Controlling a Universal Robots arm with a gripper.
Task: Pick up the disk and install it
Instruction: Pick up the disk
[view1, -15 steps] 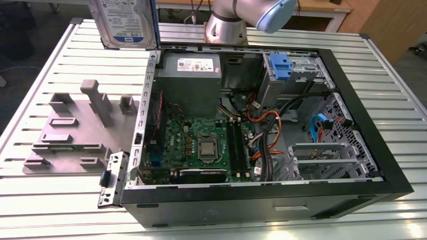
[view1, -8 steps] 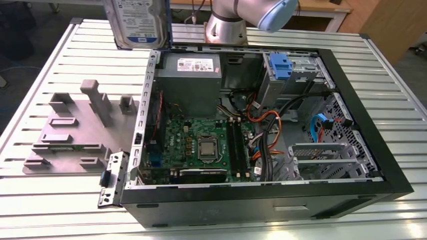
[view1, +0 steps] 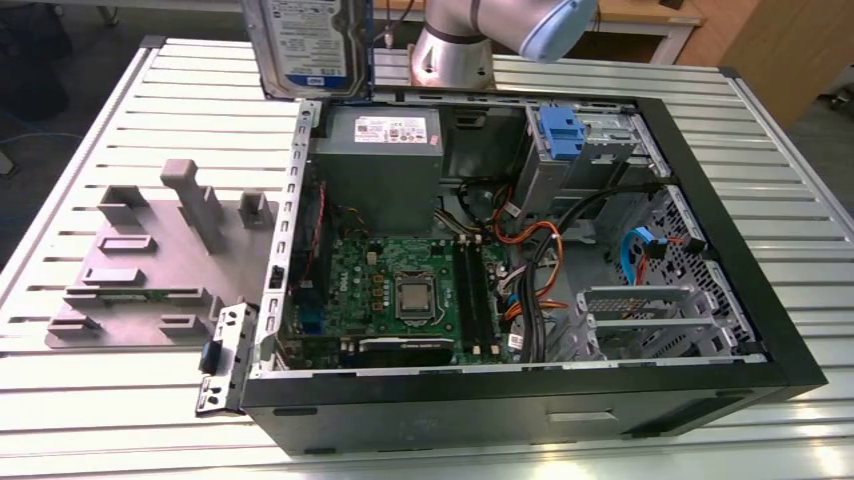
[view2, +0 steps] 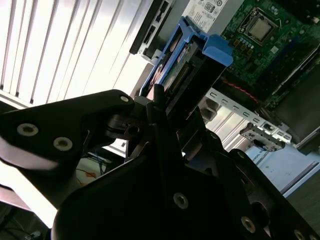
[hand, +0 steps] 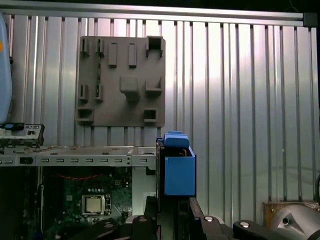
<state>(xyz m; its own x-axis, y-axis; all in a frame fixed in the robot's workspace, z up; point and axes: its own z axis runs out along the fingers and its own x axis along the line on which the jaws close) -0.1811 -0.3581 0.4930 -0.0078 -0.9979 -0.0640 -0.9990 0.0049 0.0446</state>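
My pincer (view2: 172, 107) is clamped on the disk (view2: 175, 72), held on edge, aloft at the open computer case's (view1: 534, 410) edge. I judge squaring its blue bracket (hand: 179, 172) with the drive cage (view1: 614, 150) matters most.

— Where do we find the computer case (view1: 534, 400)?
— We see it lying open on the surface (view1: 80, 400), with the fixture plate (view1: 147, 240) beside it on the exterior view's left.
— And inside it?
— We have the metal box (view1: 380, 160) in the far corner towards that left, the circuit board (view1: 400, 290) in front of it, and the drive cage (view1: 587, 150) in the far corner on the exterior view's right.
— And the disk (view1: 310, 45)?
— We see it upright above the case's far edge, on the exterior view's left of the arm (view1: 461, 40). In the second wrist view it sits gripped in the tool (view2: 175, 95).
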